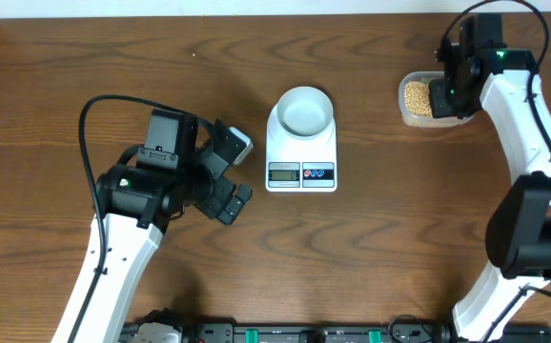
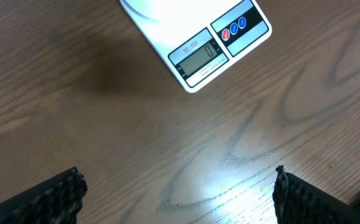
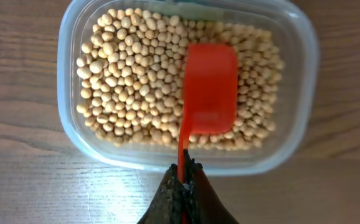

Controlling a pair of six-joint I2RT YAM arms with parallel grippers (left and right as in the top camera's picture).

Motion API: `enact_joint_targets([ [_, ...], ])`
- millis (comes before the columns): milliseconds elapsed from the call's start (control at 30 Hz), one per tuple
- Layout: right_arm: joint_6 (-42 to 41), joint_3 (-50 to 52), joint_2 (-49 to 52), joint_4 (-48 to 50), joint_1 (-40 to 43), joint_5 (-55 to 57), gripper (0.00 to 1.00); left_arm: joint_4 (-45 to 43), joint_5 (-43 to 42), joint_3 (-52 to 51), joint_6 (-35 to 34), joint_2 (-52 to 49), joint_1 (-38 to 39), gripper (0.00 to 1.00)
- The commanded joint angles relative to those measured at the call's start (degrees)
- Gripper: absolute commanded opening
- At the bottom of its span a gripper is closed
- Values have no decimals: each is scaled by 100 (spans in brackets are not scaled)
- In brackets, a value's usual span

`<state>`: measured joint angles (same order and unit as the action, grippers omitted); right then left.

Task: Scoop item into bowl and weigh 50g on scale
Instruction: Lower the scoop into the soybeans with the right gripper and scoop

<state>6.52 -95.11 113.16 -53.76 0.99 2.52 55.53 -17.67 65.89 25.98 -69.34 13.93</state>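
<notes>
My right gripper point(image 3: 183, 186) is clamped shut on the thin handle of a red scoop point(image 3: 210, 87). The cup of the scoop lies on the beans point(image 3: 130, 81), toward one side of the heap. The beans fill a clear plastic tub point(image 3: 68, 134) at the far right of the table point(image 1: 113, 57). My left gripper point(image 2: 177, 171) hangs wide open over bare wood with nothing between its pads point(image 2: 49, 199). It sits just left of the scale point(image 1: 301, 152), whose display and three round buttons face me. The pale bowl point(image 1: 304, 110) stands on the far part of the scale, well apart from the tub.
</notes>
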Motion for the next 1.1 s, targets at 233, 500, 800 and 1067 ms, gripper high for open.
enact_joint_targets([
  [233,-48,-4,498,61,293,-678,1,13,22,13,98,-26,2,98],
  [500,68,-4,492,22,577,-1716,1,13,22,13,98,-26,2,98],
  [800,151,-11,459,-31,935,-2551,1,13,22,13,98,-26,2,98],
  [1067,459,-42,437,-308,1082,-3032,1,13,22,13,98,-26,2,98],
])
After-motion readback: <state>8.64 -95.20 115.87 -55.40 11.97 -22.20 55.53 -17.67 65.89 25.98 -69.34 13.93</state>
